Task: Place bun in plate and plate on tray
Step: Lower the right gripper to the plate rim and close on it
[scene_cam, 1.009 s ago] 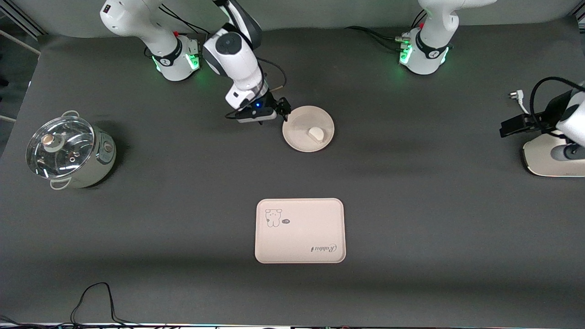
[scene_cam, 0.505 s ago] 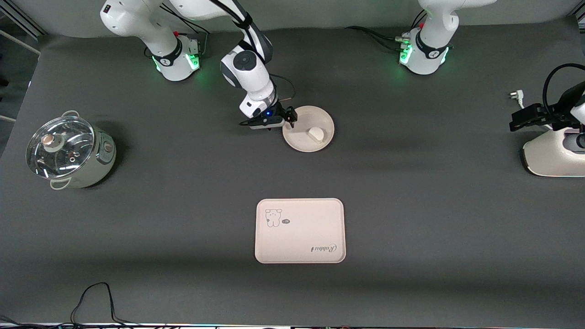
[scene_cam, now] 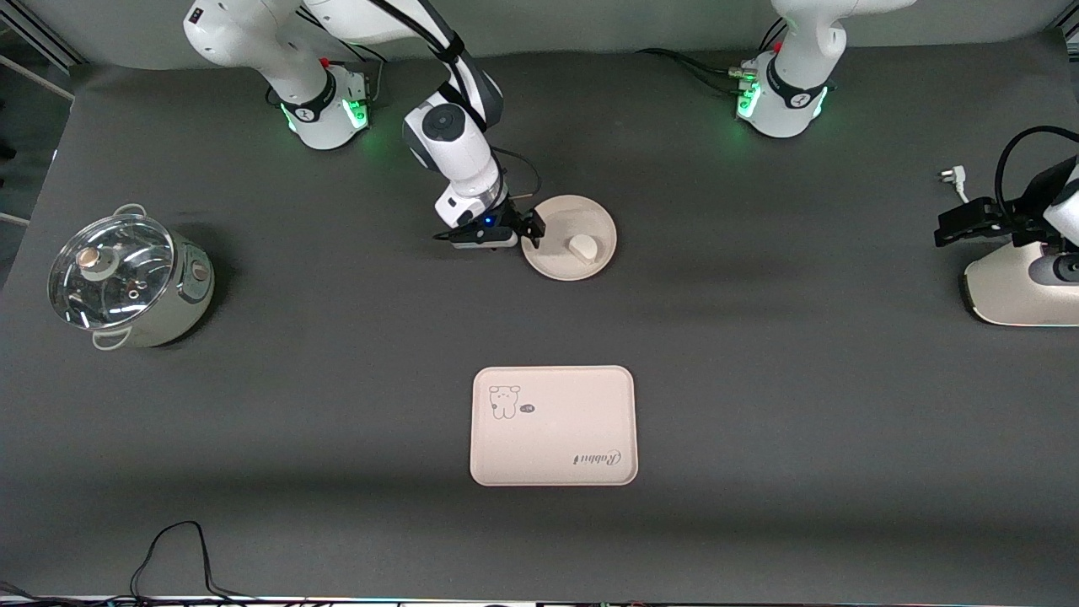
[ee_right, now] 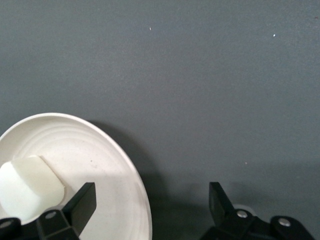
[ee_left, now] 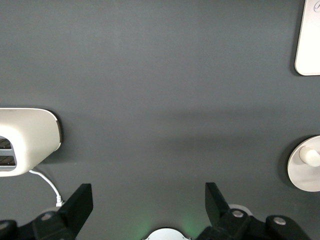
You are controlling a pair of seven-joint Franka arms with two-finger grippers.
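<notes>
The round cream plate lies on the dark table with the small off-white bun in it. My right gripper is open, low at the plate's rim on the side toward the right arm's end. In the right wrist view one finger is over the plate, the other over bare table, with the rim between them and the bun beside them. The rabbit tray lies nearer the front camera, with nothing on it. My left gripper is open, empty, over a white appliance.
A glass-lidded pot stands toward the right arm's end. The white appliance with its plug and cord sits at the left arm's end. A black cable lies at the front edge. The left wrist view shows the tray's corner.
My right gripper has come down almost straight at the plate's rim. The left arm shifted slightly over the appliance. Plate, bun and tray stayed put.
</notes>
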